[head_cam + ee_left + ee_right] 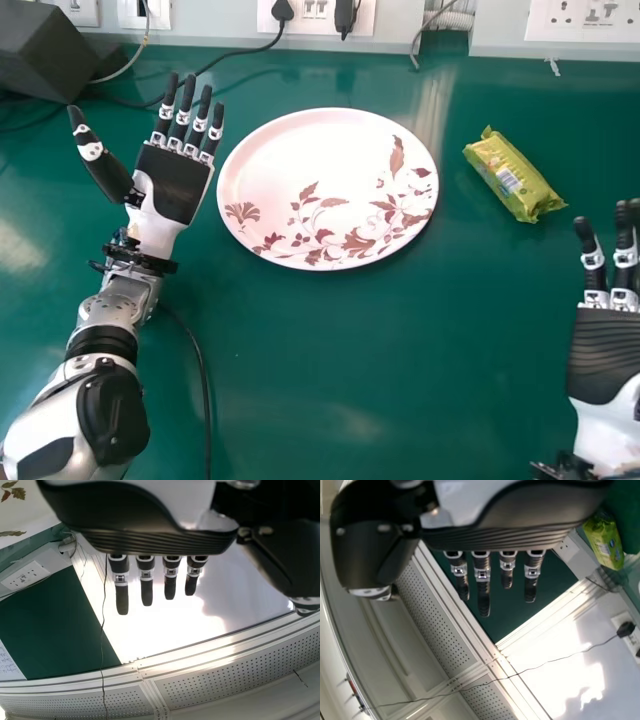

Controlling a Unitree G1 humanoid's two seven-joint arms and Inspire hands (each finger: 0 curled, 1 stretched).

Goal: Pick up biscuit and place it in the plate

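Observation:
In the head view the biscuit (513,173), in a yellow-green packet, lies on the table right of the plate (325,170), which is white with brown leaf patterns. My left hand (172,184) is beside the plate's left edge, palm up, its fingers straight. At the right edge is my right hand (604,350), nearer the robot than the biscuit and apart from it, fingers extended. The left wrist view has my left hand (145,535) with straight fingers. My right hand (495,537) has straight fingers in the right wrist view, where the biscuit (604,541) shows too.
The green table (380,380) carries a dark box (50,50) at the back left, with cables running from it. Wall sockets (315,12) line the back. A black cable (203,380) lies beside my left forearm.

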